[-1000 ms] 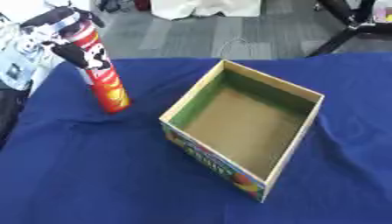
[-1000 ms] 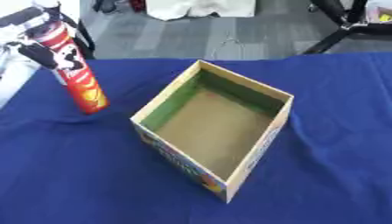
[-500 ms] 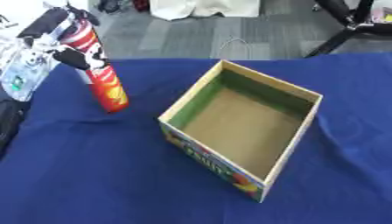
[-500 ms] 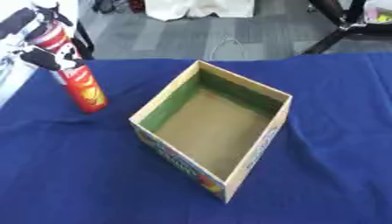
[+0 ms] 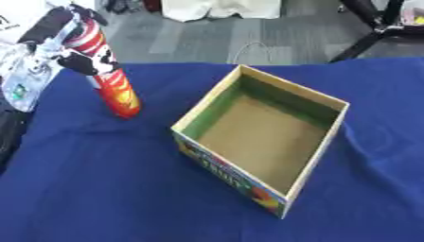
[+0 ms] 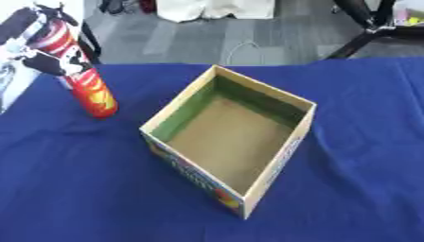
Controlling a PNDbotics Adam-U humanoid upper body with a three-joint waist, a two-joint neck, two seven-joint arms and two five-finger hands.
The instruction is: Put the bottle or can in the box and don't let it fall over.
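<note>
Left hand [image 5: 70,45] with fingers wrapped around tilted red can [image 5: 112,85], its base on blue cloth [image 5: 99,189], left of open cardboard box [image 5: 263,142].

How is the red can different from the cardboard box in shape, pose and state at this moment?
The red can is tall, narrow and round; the cardboard box is low, wide and square-cornered. The can leans and is gripped near its top by the left hand; the box lies flat, touched by nothing. The can is closed; the box is open and empty. Both rest on the blue cloth.
</note>
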